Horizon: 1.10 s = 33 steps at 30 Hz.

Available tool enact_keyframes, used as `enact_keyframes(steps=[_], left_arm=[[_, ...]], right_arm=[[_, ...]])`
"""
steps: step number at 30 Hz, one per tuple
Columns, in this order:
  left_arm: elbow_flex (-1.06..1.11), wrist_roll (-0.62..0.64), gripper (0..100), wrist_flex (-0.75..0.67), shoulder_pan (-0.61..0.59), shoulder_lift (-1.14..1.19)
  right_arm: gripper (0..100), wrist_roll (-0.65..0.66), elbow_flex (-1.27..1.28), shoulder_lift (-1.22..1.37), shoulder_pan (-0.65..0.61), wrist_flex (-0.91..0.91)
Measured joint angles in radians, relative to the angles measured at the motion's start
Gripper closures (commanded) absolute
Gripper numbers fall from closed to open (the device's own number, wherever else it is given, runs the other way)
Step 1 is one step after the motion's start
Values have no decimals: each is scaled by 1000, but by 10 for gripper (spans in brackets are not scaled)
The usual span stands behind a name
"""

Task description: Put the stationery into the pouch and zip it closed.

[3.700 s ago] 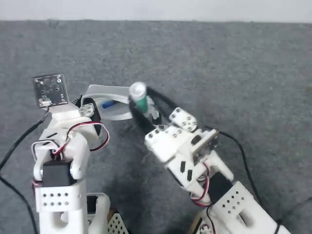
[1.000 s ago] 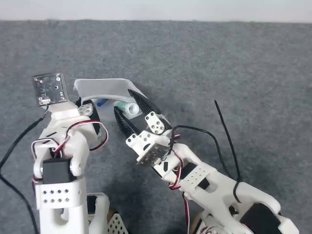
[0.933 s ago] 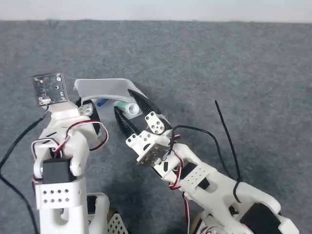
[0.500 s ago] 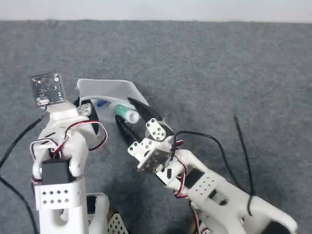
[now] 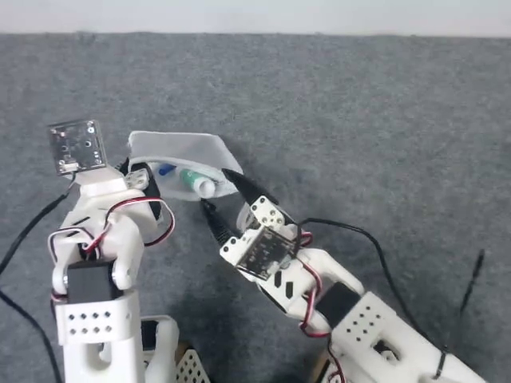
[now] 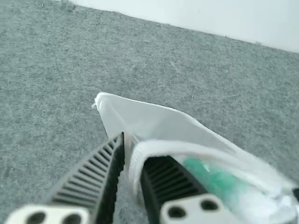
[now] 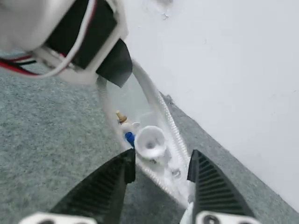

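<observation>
A white pouch (image 5: 180, 150) hangs above the grey mat with its mouth held up. My left gripper (image 5: 144, 177) is shut on the pouch's zipper rim (image 6: 140, 151). Inside lies a green and white glue stick (image 5: 196, 181), beside a small blue item (image 5: 166, 169). The stick shows green through the pouch wall (image 6: 210, 175), and its round white end (image 7: 149, 140) faces out of the mouth. My right gripper (image 5: 217, 191) stands open just outside the mouth, holding nothing, its fingers (image 7: 112, 186) either side of the opening.
Grey mat (image 5: 383, 120) stretches free to the right and behind the pouch. A white wall edge (image 5: 319, 16) runs along the far side. The right arm's black cable (image 5: 471, 279) loops over the mat at the right.
The right gripper carried the glue stick down into the pouch, let it go and drew back toward the near side. The left gripper kept its hold on the rim.
</observation>
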Motion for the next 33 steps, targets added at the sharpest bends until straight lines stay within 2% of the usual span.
enact_keyframes(steps=[3,9,17,22,33], left_arm=[[0,0,988,0,0,0],[0,0,988,0,0,0],[0,0,988,0,-28,0],[0,28,988,0,-100,0],[0,32,989,0,-117,0]], right_arm=[[824,0,0,-66,0,51],[927,0,0,-94,0,58],[812,0,0,-94,0,66],[810,-25,0,-94,0,140],[810,-84,-9,-92,32,147]])
